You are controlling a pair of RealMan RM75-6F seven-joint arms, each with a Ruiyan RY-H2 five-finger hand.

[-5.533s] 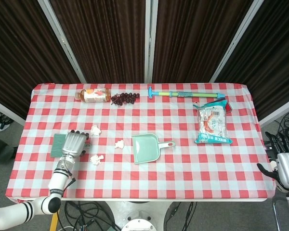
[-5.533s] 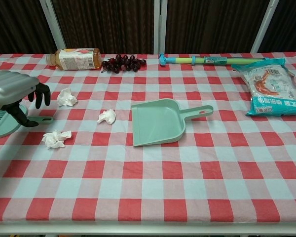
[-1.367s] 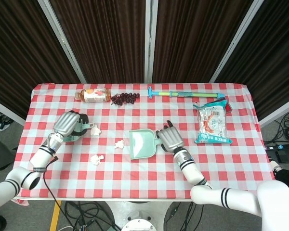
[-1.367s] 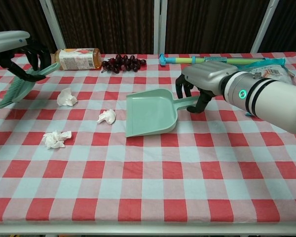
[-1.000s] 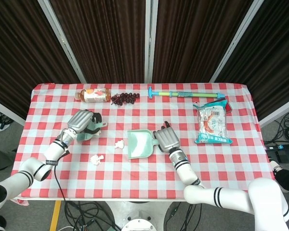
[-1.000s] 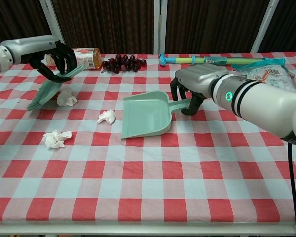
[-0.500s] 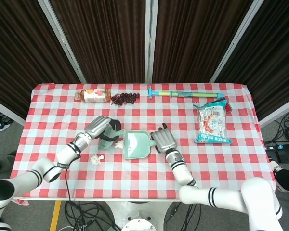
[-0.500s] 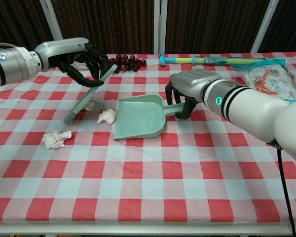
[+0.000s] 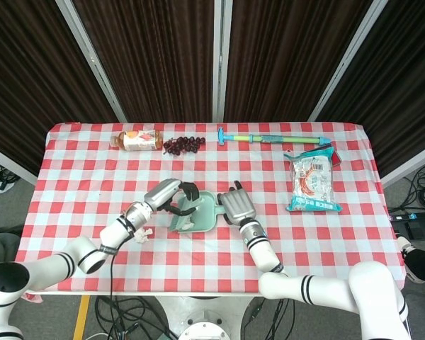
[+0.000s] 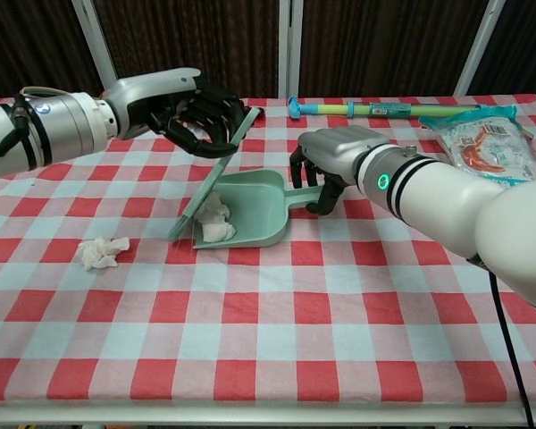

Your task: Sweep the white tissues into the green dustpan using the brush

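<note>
One tissue (image 10: 103, 251) lies loose on the surface, left of everything, not yet swept. My left hand (image 10: 201, 112) grips the brush (image 10: 213, 170), bristles at the dustpan (image 10: 255, 210) mouth, two tissues (image 10: 214, 219) already inside. My right hand (image 10: 326, 165) is curled round the dustpan handle. I judge it mostly done.

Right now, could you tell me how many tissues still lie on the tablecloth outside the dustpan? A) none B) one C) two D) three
B: one tissue lies alone on the cloth left of the dustpan, while the others sit inside it by the brush.
</note>
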